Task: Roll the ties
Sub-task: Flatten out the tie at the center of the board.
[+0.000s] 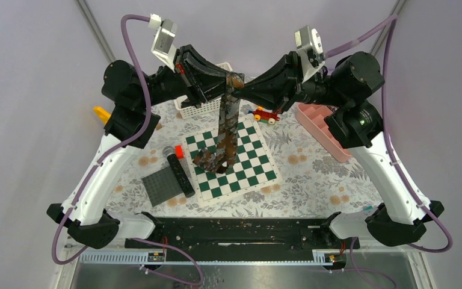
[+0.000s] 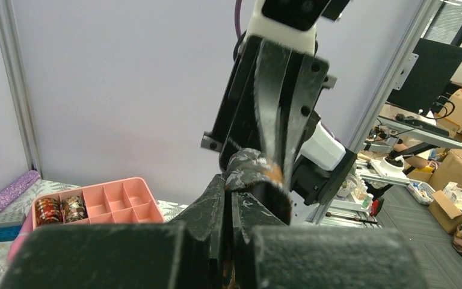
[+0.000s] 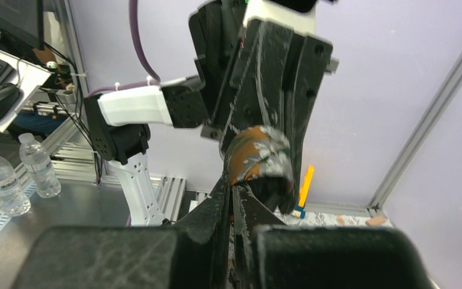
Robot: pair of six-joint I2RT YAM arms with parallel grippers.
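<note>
A brown-rust patterned tie (image 1: 227, 123) hangs from the two grippers, which meet tip to tip high above the table. Its lower end lies bunched on the checkerboard mat (image 1: 249, 165). My left gripper (image 1: 226, 80) is shut on the tie's top end, and in the left wrist view the fabric (image 2: 249, 168) curls over its closed fingertips (image 2: 231, 188). My right gripper (image 1: 241, 91) is shut on the same end from the other side, with the tie (image 3: 255, 155) wrapped over its tips (image 3: 233, 188). Two rolled ties (image 2: 62, 208) sit in the pink tray (image 2: 123, 201).
The pink compartment tray (image 1: 322, 127) stands at the back right, and a white basket (image 1: 200, 108) sits under the left arm. A microphone (image 1: 178, 168) and a grey baseplate (image 1: 161, 184) lie left of the mat. A toy car (image 1: 266, 114) sits behind it.
</note>
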